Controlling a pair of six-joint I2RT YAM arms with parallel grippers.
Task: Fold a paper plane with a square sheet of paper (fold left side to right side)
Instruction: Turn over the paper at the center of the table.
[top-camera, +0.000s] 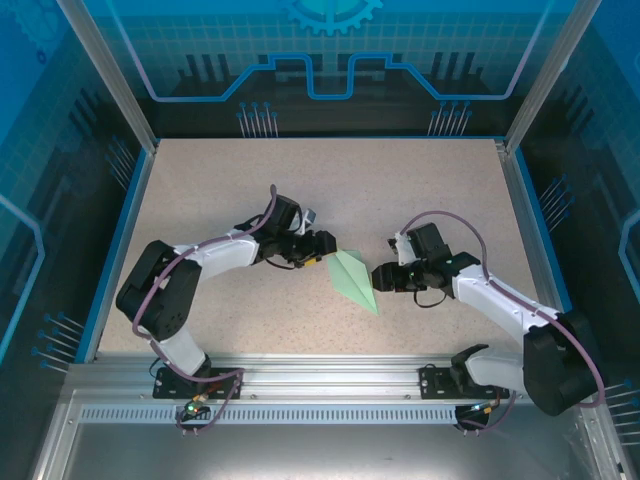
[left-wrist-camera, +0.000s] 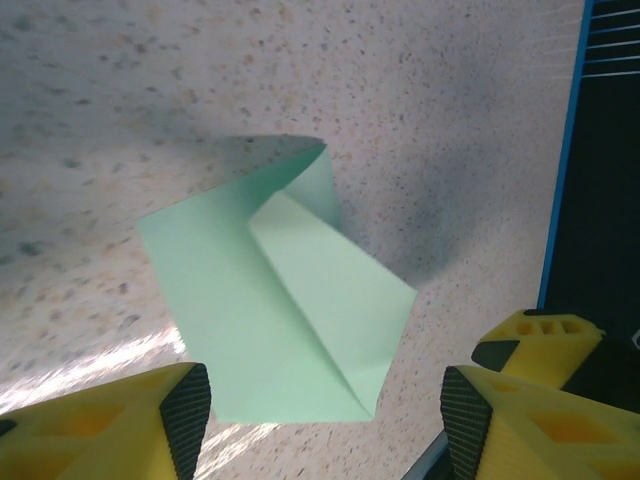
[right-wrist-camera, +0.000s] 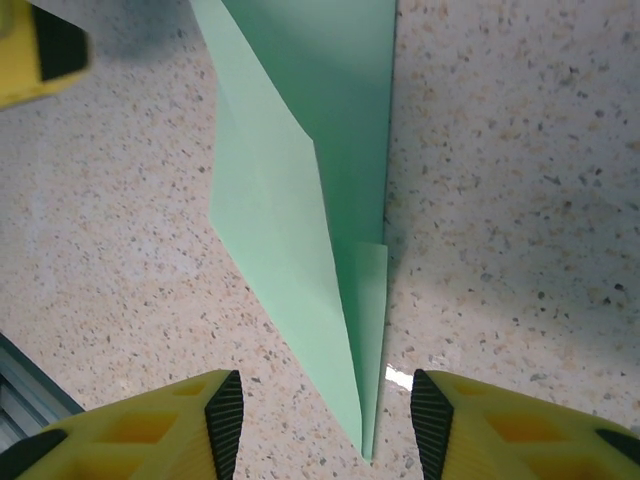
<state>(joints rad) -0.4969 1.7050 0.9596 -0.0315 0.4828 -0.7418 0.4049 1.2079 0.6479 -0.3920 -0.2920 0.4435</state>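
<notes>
Between the spread, empty left end effector (top-camera: 328, 244) and right end effector (top-camera: 378, 277), I saw the plane (top-camera: 356, 281) lying on the surface (top-camera: 300, 180), long axis far-left to near-right, equally near both.

You see the speckled table (top-camera: 420, 180) brightly and evenly lit from overhead in the top view, while the blue enclosure walls (top-camera: 50, 200) fall dim around it and the arms cast only soft shadows. In your left wrist view, white glare streaks the table at lower left, the paper plane (left-wrist-camera: 290, 300) throws a grey shadow up and right, and the table's speckles blur at the left. Your right wrist view stays crisp, with one small glint beside the plane's tip.
</notes>
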